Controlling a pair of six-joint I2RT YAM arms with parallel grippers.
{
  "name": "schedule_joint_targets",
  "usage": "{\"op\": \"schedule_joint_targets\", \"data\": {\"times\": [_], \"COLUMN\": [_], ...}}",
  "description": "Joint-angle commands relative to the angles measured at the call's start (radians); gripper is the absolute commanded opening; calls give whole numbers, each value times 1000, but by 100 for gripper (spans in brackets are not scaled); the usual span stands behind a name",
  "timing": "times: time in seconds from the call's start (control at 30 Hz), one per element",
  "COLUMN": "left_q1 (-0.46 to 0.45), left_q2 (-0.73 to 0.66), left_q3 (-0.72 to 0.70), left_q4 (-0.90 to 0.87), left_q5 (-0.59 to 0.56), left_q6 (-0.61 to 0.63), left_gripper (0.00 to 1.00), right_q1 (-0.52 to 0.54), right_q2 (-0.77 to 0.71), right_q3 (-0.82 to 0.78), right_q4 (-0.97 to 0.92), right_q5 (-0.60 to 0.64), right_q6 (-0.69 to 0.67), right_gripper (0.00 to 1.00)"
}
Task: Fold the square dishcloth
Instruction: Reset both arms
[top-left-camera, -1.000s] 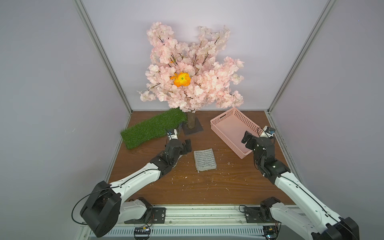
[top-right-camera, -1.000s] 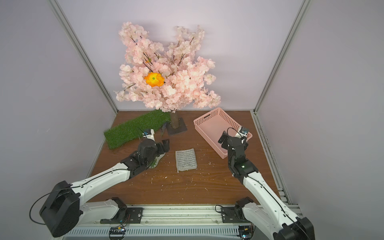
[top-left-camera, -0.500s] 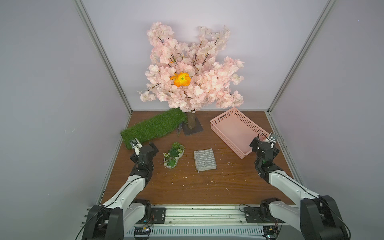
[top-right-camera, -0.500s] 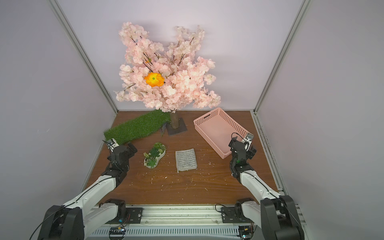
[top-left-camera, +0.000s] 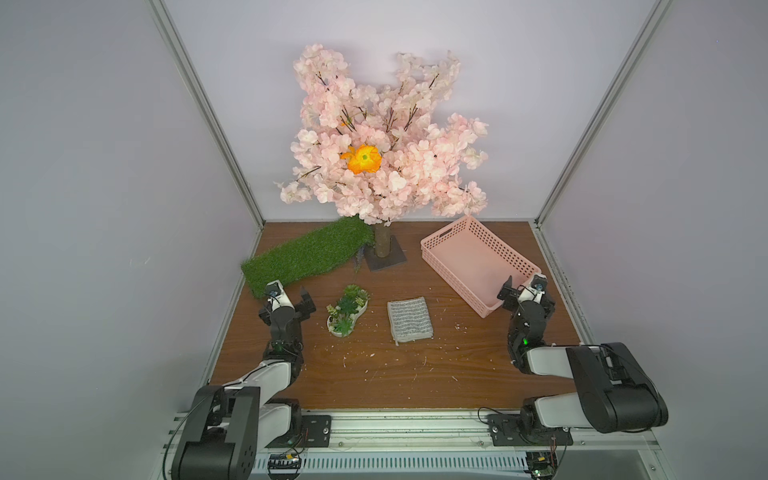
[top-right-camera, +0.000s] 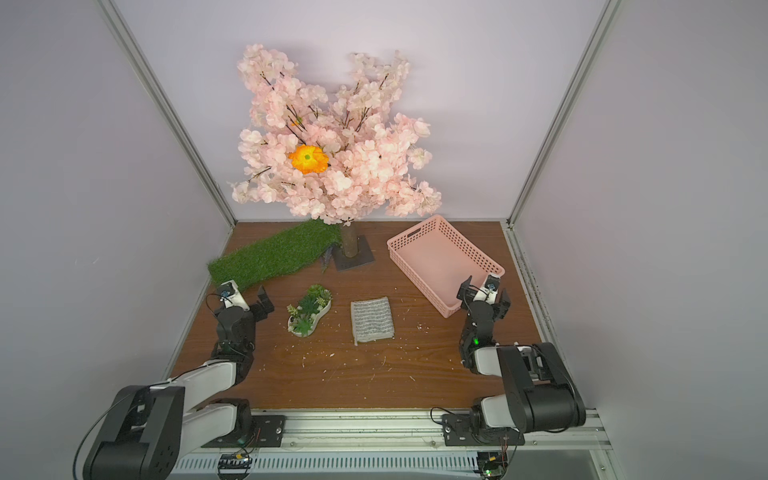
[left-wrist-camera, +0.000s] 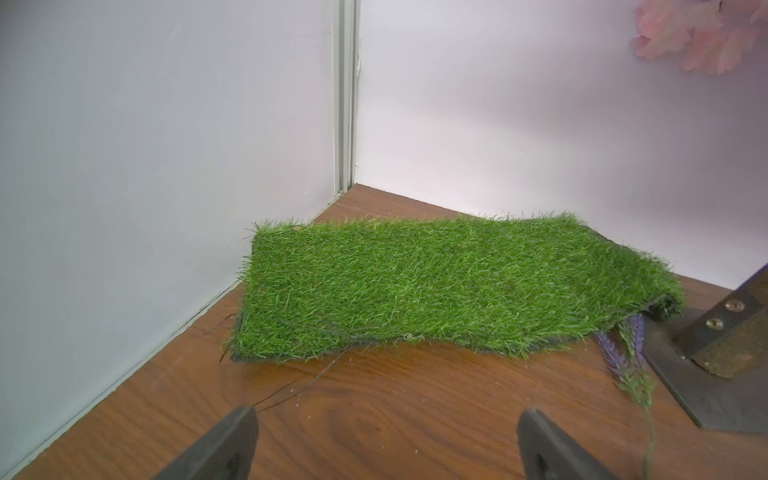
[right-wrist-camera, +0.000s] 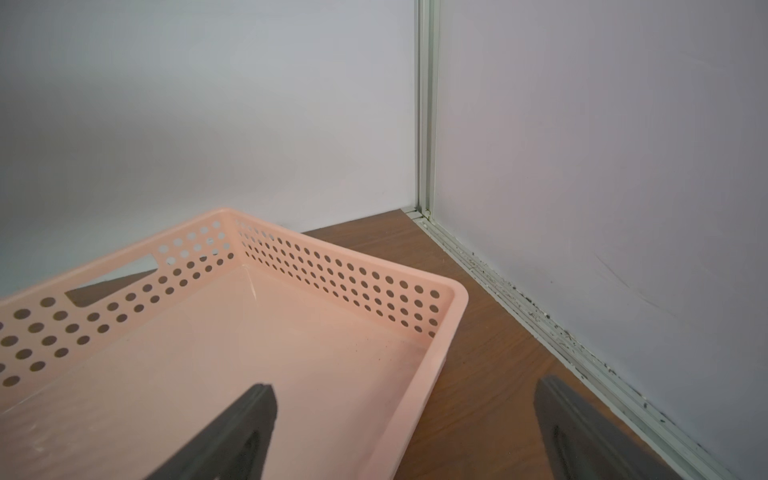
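Seen from above in both top views: grey striped square dishcloth (top-left-camera: 409, 319) lying flat on the brown wooden surface (top-left-camera: 374, 374), touched by neither tool. Between the two tools, well apart from each.

Left tool (top-left-camera: 289, 300) spread wide, gripping nothing, raised near the left wall. Just beyond its tips, a green artificial-grass mat (left-wrist-camera: 436, 282), one end lifted over the dark base plate (left-wrist-camera: 706, 386) of a pink blossom tree (top-left-camera: 382, 145). Beside that base, a purple flower sprig (left-wrist-camera: 627, 357). Just to the inner side of this tool, toward the dishcloth, a small white planter of succulents (top-left-camera: 348, 309).

Right tool (top-left-camera: 523, 291) spread wide too, holding nothing, near the right wall. One fingertip (right-wrist-camera: 259, 405) over the near corner of a pink perforated basket (right-wrist-camera: 415, 307), the other fingertip outside the rim, above bare surface. Dishcloth off to this tool's inner side.

Small pale crumbs (top-right-camera: 332, 355) scattered across the surface nearer the arm bases.
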Motion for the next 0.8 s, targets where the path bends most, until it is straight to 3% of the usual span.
{"op": "schedule_joint_targets", "data": {"times": [0.0, 0.17, 0.27, 0.33, 0.5, 0.77], "left_q1": [13, 14, 13, 13, -14, -12], "left_q2": [57, 112, 177, 214, 342, 338], "left_q3": [-7, -39, -74, -67, -15, 16], "left_q4": [139, 298, 434, 455, 497, 427], "left_q5": [97, 163, 192, 204, 258, 72], "left_q6": [58, 89, 101, 107, 169, 89], "left_gripper": [99, 99, 99, 99, 99, 99], "right_q1": [-12, -14, -14, -14, -14, -14], "right_q2": [22, 55, 142, 93, 121, 120], "right_q3": [-39, -66, -94, -65, -17, -15], "right_q4": [161, 236, 392, 254, 216, 216], "right_q5": [-108, -230, -259, -268, -278, -278], "right_q6": [-42, -93, -105, -106, -110, -113], "right_gripper": [99, 99, 100, 100, 100, 99]}}
